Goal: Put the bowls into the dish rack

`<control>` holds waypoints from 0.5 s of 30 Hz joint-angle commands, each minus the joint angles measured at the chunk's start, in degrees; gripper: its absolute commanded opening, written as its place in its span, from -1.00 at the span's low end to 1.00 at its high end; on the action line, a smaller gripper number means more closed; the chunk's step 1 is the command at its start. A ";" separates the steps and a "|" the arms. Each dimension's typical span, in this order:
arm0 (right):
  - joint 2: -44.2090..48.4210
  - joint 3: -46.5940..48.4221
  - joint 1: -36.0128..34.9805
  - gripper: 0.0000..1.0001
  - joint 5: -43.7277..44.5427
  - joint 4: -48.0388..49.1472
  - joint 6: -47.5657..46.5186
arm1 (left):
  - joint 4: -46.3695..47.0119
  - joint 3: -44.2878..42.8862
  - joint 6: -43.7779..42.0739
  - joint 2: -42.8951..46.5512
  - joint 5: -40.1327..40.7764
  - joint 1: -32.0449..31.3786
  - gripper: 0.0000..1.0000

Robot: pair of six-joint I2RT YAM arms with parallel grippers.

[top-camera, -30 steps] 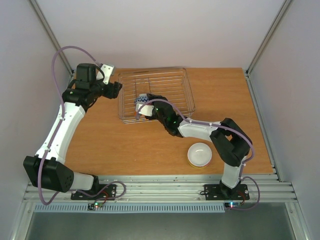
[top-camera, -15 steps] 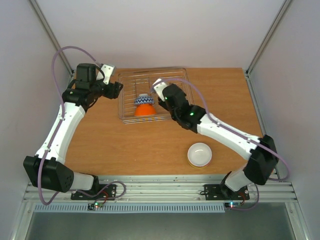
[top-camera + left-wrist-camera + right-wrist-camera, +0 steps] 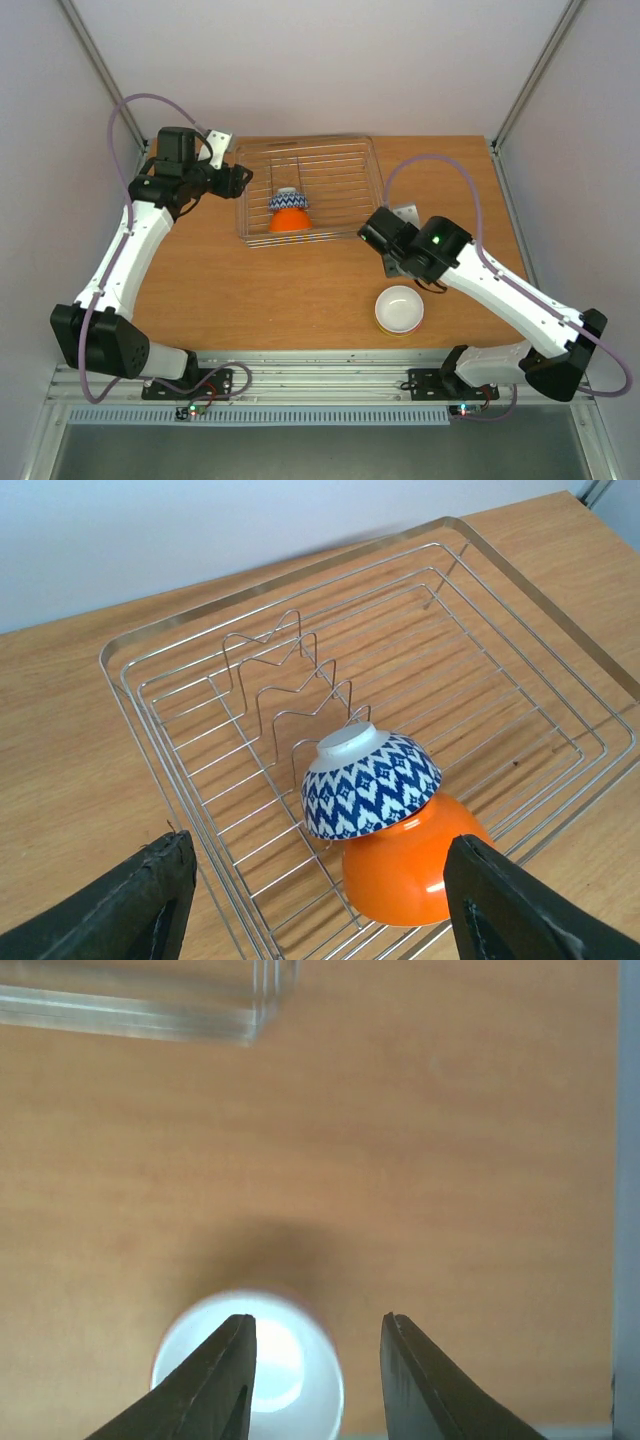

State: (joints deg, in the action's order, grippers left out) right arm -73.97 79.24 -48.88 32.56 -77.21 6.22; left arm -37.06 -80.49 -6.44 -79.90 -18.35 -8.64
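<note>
The dish rack stands at the back of the table. Inside it an orange bowl lies upside down, with the blue-and-white zigzag bowl tipped over on top of it. In the left wrist view both bowls lean against the rack's wire ribs. My left gripper hovers open at the rack's left edge and holds nothing. A white bowl sits upright on the table near the front, with a yellowish edge under it. My right gripper hangs open and empty above the white bowl.
The rack's metal wire corner shows at the top of the right wrist view. Bare wooden table lies between the rack and the arm bases. Frame posts and walls close in the table's sides.
My right arm has pulled out of the rack, leaving the zigzag bowl on the orange one, and swung back over the white bowl with its jaws narrowing. The left arm barely moved.
</note>
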 commanded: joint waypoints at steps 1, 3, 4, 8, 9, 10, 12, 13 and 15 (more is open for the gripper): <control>4.26 -3.52 -2.63 -0.26 -8.56 -12.90 15.68 | 1.49 0.07 1.32 -0.77 -2.39 0.35 0.39; 5.90 -5.83 -2.88 -0.26 -11.30 -11.99 16.85 | 1.44 -0.01 1.49 -1.03 -2.72 0.31 0.38; 6.41 -7.06 -2.88 -0.26 -12.11 -11.46 17.21 | 1.45 0.00 1.51 -1.08 -2.82 0.26 0.39; 6.28 -11.95 -2.88 -0.25 -14.63 -10.26 18.15 | 1.33 0.03 1.46 -1.15 -2.83 0.29 0.38; 6.26 -13.22 -2.88 -0.25 -15.11 -9.64 18.32 | 1.29 -0.03 1.50 -1.17 -2.79 0.29 0.39; 6.16 -14.37 -2.88 -0.25 -15.48 -9.10 18.49 | 1.29 -0.10 1.44 -1.17 -2.83 0.35 0.39; 6.24 -16.34 -2.84 -0.25 -15.69 -7.92 19.02 | 1.23 -0.04 1.51 -1.19 -2.83 0.27 0.38; 6.26 -17.26 -2.88 -0.25 -15.57 -7.43 19.39 | 1.12 -0.06 1.51 -1.22 -2.91 0.29 0.38; 6.34 -18.59 -2.88 -0.25 -15.37 -6.70 19.94 | 1.11 -0.10 1.60 -1.28 -3.12 0.29 0.39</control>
State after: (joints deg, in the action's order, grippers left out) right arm -67.92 62.43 -51.44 18.24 -85.60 22.92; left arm -37.10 -80.49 -5.56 -80.66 -20.32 -8.64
